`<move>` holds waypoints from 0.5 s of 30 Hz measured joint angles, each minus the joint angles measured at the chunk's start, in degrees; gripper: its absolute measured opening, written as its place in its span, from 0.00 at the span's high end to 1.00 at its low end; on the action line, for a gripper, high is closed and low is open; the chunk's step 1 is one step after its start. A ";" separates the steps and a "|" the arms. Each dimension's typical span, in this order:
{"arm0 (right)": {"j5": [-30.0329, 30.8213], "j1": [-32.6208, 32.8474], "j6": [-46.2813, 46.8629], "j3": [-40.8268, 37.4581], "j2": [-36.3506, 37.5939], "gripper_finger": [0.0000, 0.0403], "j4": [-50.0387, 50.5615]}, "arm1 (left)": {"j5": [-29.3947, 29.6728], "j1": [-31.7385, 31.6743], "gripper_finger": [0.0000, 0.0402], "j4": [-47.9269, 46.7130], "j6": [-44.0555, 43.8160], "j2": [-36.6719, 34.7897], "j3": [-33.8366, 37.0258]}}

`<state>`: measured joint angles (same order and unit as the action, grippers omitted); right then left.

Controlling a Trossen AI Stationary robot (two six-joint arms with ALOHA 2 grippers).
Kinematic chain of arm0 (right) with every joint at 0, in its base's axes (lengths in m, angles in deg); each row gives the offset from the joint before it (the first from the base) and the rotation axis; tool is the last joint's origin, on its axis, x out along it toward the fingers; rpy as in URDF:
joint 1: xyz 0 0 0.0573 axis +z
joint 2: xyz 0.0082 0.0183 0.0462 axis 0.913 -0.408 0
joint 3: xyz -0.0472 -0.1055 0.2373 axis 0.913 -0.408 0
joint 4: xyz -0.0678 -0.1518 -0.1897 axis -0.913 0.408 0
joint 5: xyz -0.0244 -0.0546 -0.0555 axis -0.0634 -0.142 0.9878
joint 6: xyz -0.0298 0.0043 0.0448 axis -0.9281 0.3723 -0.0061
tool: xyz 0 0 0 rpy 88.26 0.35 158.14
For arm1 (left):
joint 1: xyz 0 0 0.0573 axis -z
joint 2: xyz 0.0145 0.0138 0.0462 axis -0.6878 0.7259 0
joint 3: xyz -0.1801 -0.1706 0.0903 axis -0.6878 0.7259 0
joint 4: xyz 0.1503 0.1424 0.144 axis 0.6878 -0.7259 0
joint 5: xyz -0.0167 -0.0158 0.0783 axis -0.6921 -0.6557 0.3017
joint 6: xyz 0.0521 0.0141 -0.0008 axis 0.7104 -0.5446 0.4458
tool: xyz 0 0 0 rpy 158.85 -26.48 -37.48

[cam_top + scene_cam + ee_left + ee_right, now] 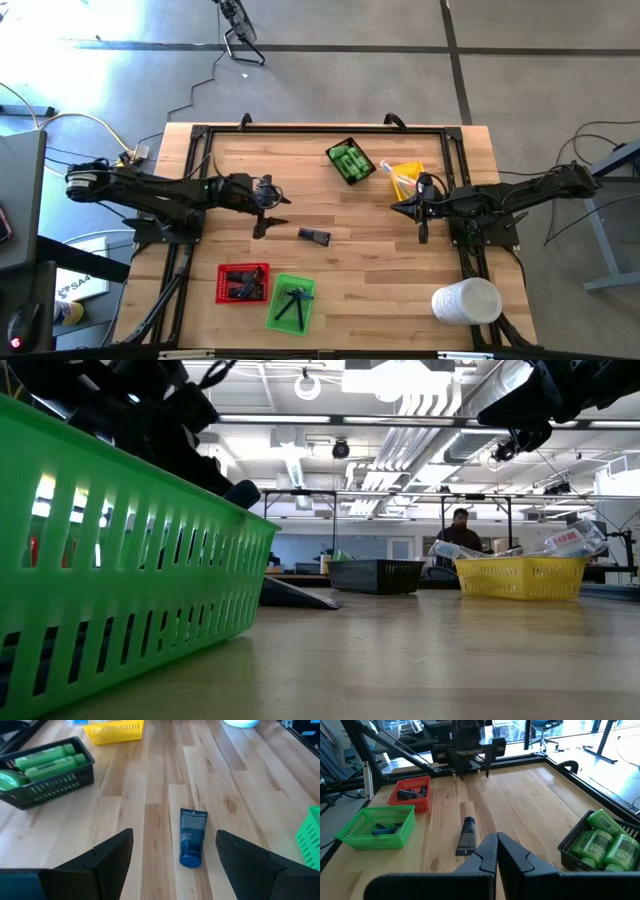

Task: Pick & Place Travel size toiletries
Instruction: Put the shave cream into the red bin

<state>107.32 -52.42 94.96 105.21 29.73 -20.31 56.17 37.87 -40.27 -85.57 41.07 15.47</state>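
Observation:
A dark blue flat tube (192, 839) lies alone on the wooden table, also seen in the high view (314, 235) and the right wrist view (467, 836). My left gripper (175, 835) hovers open just short of it, toward the table's left, with one finger on either side of the tube's line (273, 212). Neither finger touches it. Bright green bottles (42, 762) lie in a black tray (350, 161). My right gripper (496, 842) stands shut and empty near the yellow tray (405, 178).
A red tray (243, 282) and a green tray (291, 300) with dark pieces stand near the front edge. A big white cylinder (466, 300) stands at the front right. A black frame (320, 128) borders the table. A person (460, 530) shows in the room behind.

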 joint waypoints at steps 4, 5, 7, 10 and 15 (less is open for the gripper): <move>0.00 0.01 0.00 0.00 0.00 0.99 0.02 | -1.68 0.00 0.30 4.55 0.11 4.99 0.00; 0.00 0.01 0.01 0.00 0.00 0.99 0.01 | -2.48 0.00 0.30 5.80 0.27 6.21 0.00; 0.00 0.00 0.00 0.00 0.00 0.99 0.02 | -3.61 0.00 0.30 8.05 1.40 8.84 -0.02; -0.07 0.00 0.00 0.00 0.00 0.99 0.04 | -4.04 0.00 0.30 8.91 2.49 12.24 -0.01; -0.20 0.00 0.00 0.00 0.00 0.99 0.14 | -4.18 1.78 0.30 10.14 2.86 17.25 -0.02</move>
<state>107.12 -52.42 94.96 105.21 29.73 -20.17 51.99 39.65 -30.14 -82.71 58.31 15.45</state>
